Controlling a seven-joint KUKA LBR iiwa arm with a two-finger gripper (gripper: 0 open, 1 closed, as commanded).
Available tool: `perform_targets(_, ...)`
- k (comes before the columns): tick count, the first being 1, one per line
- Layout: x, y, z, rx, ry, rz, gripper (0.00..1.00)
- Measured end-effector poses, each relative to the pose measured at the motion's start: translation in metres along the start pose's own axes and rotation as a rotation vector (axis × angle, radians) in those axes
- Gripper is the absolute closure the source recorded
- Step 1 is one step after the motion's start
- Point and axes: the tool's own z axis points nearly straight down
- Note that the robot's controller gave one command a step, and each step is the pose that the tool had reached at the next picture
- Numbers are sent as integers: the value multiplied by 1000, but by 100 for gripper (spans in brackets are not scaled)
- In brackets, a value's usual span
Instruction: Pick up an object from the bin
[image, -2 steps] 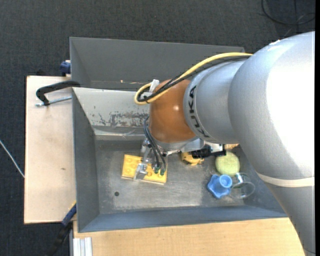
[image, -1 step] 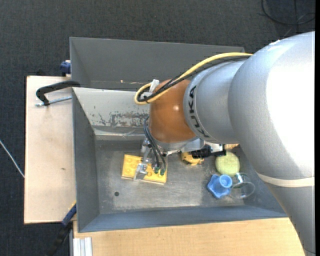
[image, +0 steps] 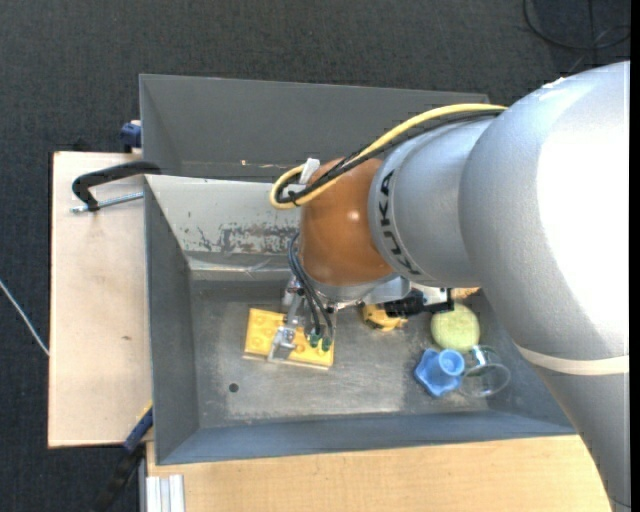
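My gripper (image: 300, 335) reaches down onto a flat yellow block (image: 264, 331) that lies on the bin floor left of centre. Its fingers rest on the block's right half, with green tips near the block's right end. Whether the fingers clasp the block is hidden by the wrist above. A small yellow and black thing (image: 381, 316) lies just right of the gripper, partly under the arm.
A yellow-green ball (image: 455, 327) sits at the right of the bin. Below it lie a blue cup-like piece (image: 438, 370) and a clear plastic piece (image: 487, 378). The arm covers the bin's right and upper middle.
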Motion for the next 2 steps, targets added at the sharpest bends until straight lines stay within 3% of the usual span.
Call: perform_targets(2, 0, 0, -36, 0, -2, 0, 100)
